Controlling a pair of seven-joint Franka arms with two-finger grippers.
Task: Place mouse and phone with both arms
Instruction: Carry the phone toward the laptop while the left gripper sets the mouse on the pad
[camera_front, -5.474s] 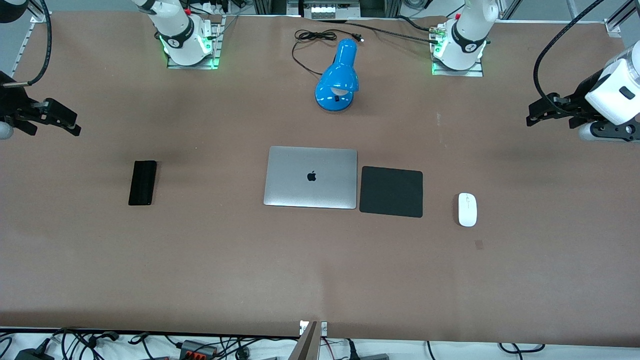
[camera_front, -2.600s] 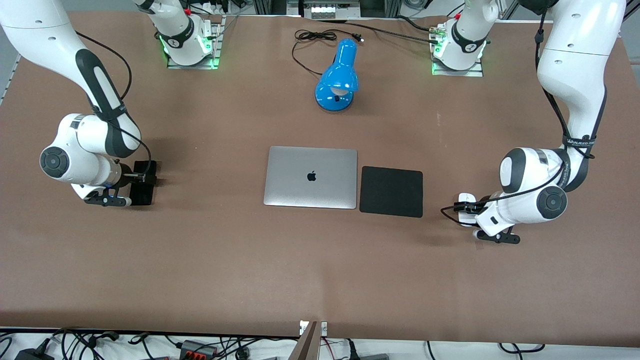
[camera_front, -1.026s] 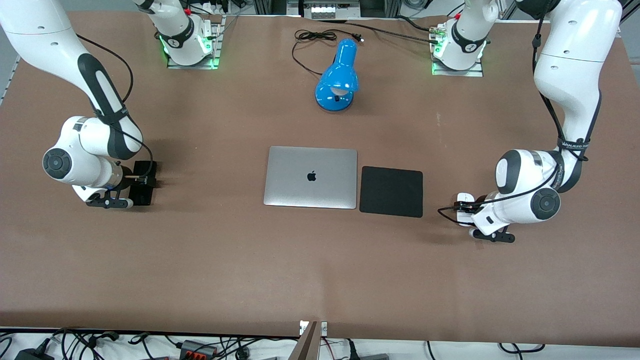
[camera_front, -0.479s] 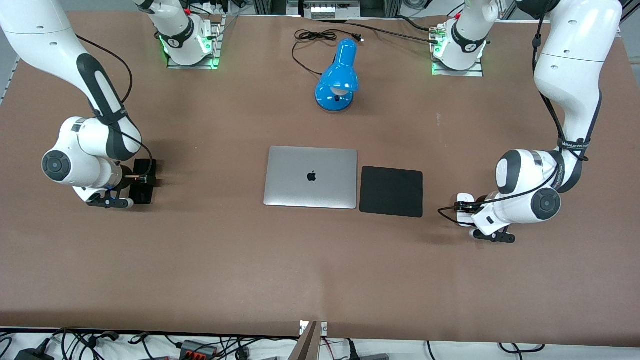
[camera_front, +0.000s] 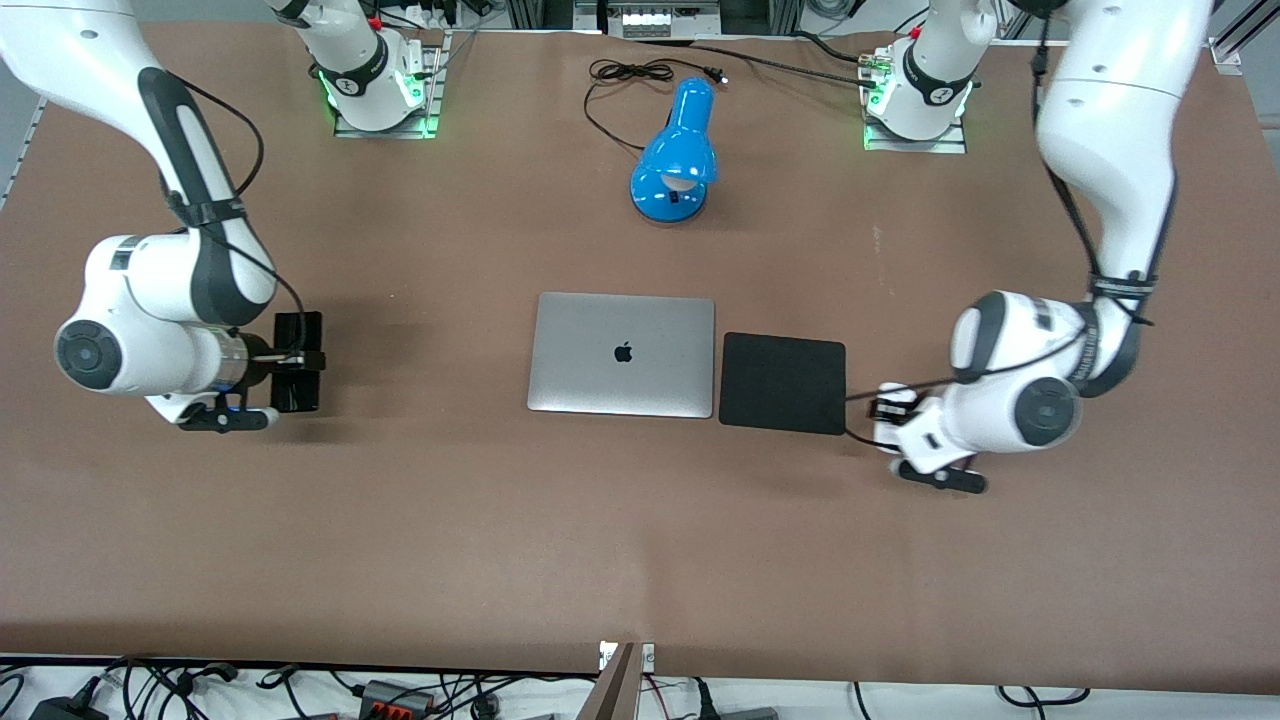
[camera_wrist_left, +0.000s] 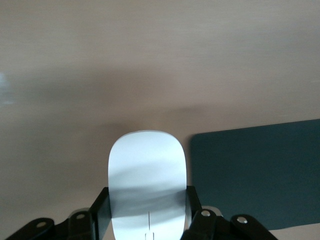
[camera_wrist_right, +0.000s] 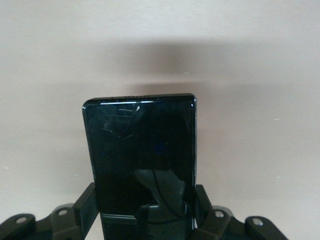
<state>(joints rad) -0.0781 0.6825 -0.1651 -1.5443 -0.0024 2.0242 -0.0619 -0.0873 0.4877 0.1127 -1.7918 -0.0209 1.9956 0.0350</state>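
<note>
The white oval mouse (camera_wrist_left: 147, 170) sits between the black fingers of my left gripper (camera_wrist_left: 146, 207), which is shut on its sides. It hangs just above the brown table beside the edge of the mouse pad (camera_wrist_left: 260, 175). In the front view the left gripper (camera_front: 893, 412) hides most of the mouse. The slim black phone (camera_wrist_right: 142, 150) is clamped across its width by my right gripper (camera_wrist_right: 145, 205), a little above the table. From the front, the phone (camera_front: 298, 345) and right gripper (camera_front: 290, 362) are near the right arm's end of the table.
A closed silver laptop (camera_front: 621, 354) lies mid-table with the black mouse pad (camera_front: 782, 383) beside it, toward the left arm's end. A blue desk lamp (camera_front: 680, 150) and its cable lie nearer the arms' bases. Bare brown table surrounds the right gripper.
The left gripper shut on the mouse and carried it toward the mouse pad. The right gripper has raised the phone and shifted it slightly toward the laptop.
</note>
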